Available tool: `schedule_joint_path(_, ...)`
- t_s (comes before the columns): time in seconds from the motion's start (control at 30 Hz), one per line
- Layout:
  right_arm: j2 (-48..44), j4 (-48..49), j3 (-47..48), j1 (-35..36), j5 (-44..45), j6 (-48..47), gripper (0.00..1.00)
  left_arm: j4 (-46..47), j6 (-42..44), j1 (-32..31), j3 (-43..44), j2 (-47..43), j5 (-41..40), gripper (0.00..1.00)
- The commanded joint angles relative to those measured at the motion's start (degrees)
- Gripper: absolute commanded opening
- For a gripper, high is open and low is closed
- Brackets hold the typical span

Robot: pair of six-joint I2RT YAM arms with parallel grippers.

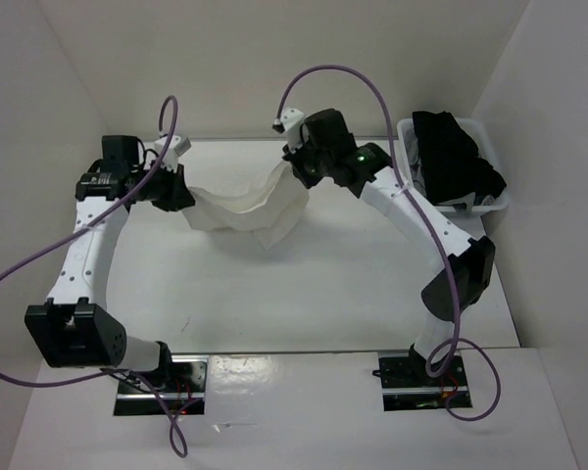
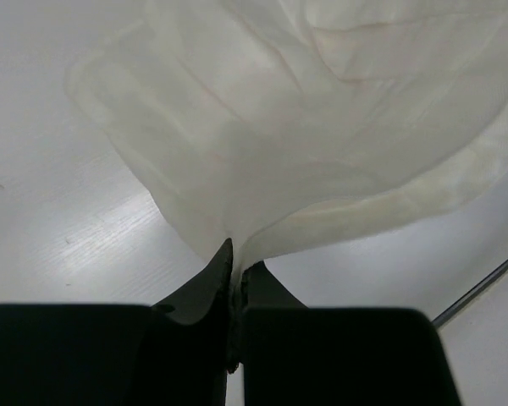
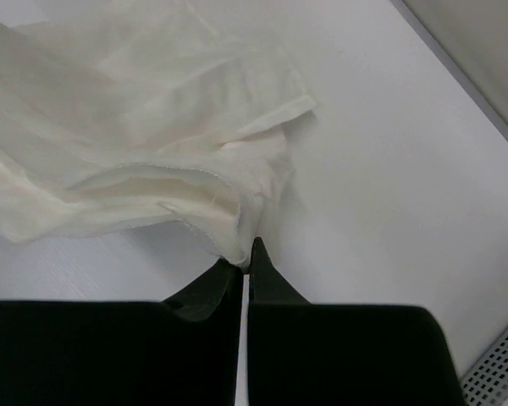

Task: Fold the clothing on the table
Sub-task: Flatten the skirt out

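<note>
White table [image 1: 304, 294] boxed in by white walls, bare along the near half. Off at the far right corner, well apart from the work, a basket [image 1: 485, 204] of black garments [image 1: 456, 157].

Clothing [image 1: 243, 211] strung across the far half of the table, lifted at both ends and sagging in the middle, lowest folds apparently resting on the surface. Left fingers [image 2: 213, 275] pressed together on a gathered bit of the left end, fabric fanning away from the tips. Right fingers [image 3: 267, 283] likewise pinching the right end at a hemmed corner, the rest spreading off to their left.

Long axis running left to right, from one grip to the other, roughly parallel to the far edge. Neither arm nearer: one end each, fabric between them and just ahead of both sets of tips. Slack in the middle, so grips closer together than the full span of the cloth.

Probably mid-spread, folding proper not yet done. Next move likely turning on drawing the two ends apart along that left-right line, or laying the span flat toward the near side, without either pinch slipping on such thin fabric.
</note>
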Motion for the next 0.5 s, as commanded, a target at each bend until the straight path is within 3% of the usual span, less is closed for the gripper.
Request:
schedule_joint_path(0.0, -6.5, -1.5, 5.6, -4.8, -6.0, -1.1, 0.0, -4.3, 3.4, 0.0, 6.9, -4.5, 4.3, 0.0)
schedule_joint_path(0.2, -10.6, -3.4, 7.4, -7.1, -7.2, -2.3, 0.0, -5.9, 4.0, 0.0, 11.6, -8.8, 4.9, 0.0)
schedule_joint_path(0.47, -19.0, -4.5, 4.6, -7.1, -10.1, -4.6, 0.0, -4.8, 4.5, 0.0, 7.5, -18.4, 9.7, 0.02)
